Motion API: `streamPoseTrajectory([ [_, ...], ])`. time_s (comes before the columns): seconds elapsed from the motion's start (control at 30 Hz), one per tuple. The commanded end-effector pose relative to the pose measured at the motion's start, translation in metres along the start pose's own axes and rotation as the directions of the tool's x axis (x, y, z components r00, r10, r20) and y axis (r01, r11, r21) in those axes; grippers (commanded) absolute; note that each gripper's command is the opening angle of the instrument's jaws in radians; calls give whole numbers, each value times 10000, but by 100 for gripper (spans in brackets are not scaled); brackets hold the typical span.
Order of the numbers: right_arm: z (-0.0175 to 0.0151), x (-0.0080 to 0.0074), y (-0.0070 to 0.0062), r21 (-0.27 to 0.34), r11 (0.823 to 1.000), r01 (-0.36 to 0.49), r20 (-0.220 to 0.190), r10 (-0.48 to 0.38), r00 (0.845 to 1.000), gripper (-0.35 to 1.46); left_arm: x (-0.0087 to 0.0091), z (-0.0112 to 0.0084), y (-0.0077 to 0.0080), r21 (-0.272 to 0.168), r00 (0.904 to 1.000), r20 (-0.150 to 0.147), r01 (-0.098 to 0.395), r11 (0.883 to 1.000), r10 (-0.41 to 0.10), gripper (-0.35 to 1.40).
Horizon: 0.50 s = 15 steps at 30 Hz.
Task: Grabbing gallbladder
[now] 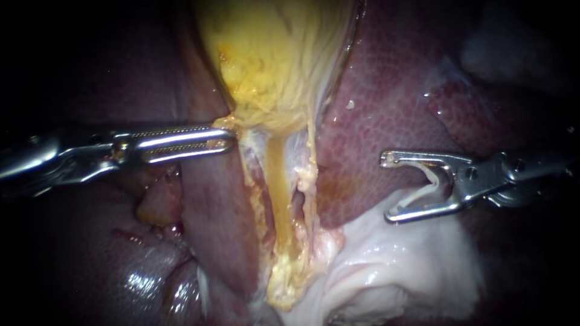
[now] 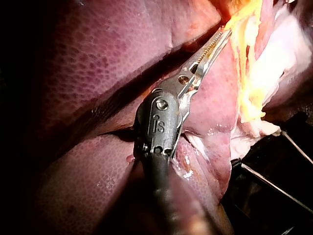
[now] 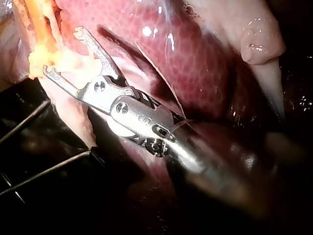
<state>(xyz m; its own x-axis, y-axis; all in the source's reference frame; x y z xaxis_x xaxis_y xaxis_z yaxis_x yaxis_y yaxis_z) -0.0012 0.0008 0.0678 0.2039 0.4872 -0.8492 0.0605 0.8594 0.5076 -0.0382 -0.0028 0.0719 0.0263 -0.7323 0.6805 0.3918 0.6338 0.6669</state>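
Note:
The yellow gallbladder (image 1: 272, 60) hangs at the top centre and narrows into a yellowish strand (image 1: 279, 187) that runs down between liver lobes. My left instrument (image 1: 226, 142) comes in level from the left. Its long toothed jaws lie together, with the tip gripping the lower left edge of the gallbladder's neck. From the left wrist view its tip (image 2: 222, 36) reaches the yellow tissue (image 2: 247, 58). My right instrument (image 1: 388, 187) stands to the right of the strand with jaws wide open over the liver (image 1: 386, 102). Its jaws (image 3: 62, 51) hold an open pale clip.
White fatty tissue (image 1: 393, 265) lies low and right, under the right instrument's lower jaw. Dark red liver lobes (image 1: 217, 217) flank the strand. Thin pale wires (image 3: 39, 171) cross a black surface beside the specimen.

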Motion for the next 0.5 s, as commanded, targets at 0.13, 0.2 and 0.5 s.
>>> streamPoseTrajectory([
  [0.13,0,0,0,-1,10000,0,-2,0,10000,60,0,-1,-2,-40,9999,-95,41,10000,-41,-35],
  [0.2,0,0,0,-1,10000,0,-2,0,10000,60,0,-1,-3,-47,9999,-94,42,10000,-42,-35],
  [0.5,1,0,0,-6,10000,-2,-4,2,10000,60,0,-1,-3,-110,9999,-142,36,9999,-38,-35],
])
